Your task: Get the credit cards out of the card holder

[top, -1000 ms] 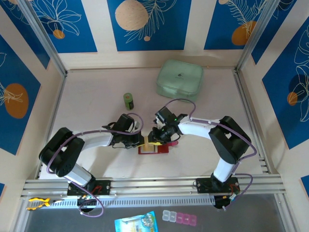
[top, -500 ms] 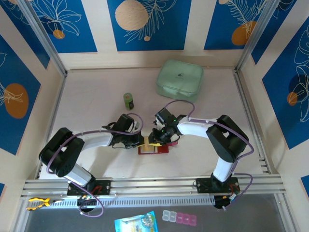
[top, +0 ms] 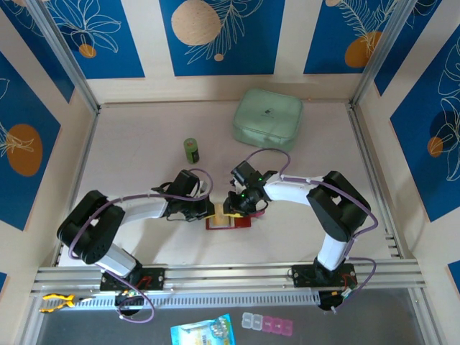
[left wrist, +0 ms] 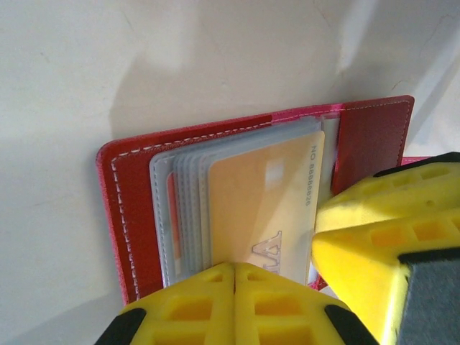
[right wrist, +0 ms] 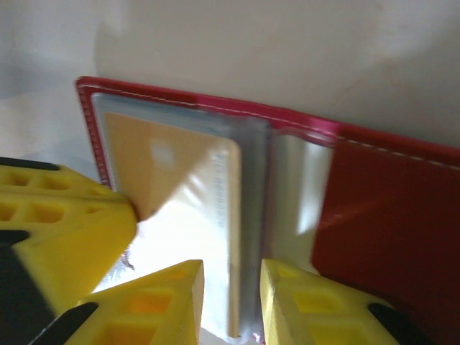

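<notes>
Right claw (right wrist: 231, 277) straddles the near edge of the clear pockets (right wrist: 253, 215), with the sleeve edges between its parted jaws; grip unconfirmed. Card holder (right wrist: 388, 215) lies open on the tabletop (right wrist: 251, 50), ahead of the claw. One orange credit card (right wrist: 194, 172) sits pocketed ahead-left. Left claw (right wrist: 65, 215) touches that card, left of the claw.

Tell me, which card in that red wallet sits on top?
The orange-tan card with digits along its edge lies uppermost; the other cards peek out as thin slivers behind it.

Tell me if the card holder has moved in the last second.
No. The card holder sits at the same spot below the green bottle, just as far from the front rail.
</notes>
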Controlling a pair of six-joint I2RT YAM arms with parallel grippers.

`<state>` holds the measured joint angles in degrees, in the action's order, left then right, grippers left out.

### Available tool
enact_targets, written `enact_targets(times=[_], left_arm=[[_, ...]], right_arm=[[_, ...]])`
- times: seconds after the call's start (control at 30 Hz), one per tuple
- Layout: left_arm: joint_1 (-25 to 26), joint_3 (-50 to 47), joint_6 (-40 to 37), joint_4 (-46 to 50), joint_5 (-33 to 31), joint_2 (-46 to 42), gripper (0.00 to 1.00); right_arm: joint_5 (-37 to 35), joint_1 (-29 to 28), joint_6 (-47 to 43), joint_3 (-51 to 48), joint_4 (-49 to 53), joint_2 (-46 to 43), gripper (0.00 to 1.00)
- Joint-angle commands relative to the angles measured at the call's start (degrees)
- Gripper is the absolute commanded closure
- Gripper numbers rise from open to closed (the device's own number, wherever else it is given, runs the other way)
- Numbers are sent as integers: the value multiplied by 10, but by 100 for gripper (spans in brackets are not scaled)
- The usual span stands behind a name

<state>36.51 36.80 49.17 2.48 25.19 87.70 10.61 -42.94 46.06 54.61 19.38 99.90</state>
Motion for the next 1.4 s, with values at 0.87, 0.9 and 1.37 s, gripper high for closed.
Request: enact_targets(times=[0.87,0.9,1.37], left_arm=[[5,-1,-13,52,-24,-3,95],[6,-1,-14,53,-25,-3,95],[5,5,-15,62,-29,-3,96]], right_arm=[[51,6,4,-45,-67,-43,72],[54,6,3,-44,-67,-39,72],[67,6,-1,-37,-76,-15,75]])
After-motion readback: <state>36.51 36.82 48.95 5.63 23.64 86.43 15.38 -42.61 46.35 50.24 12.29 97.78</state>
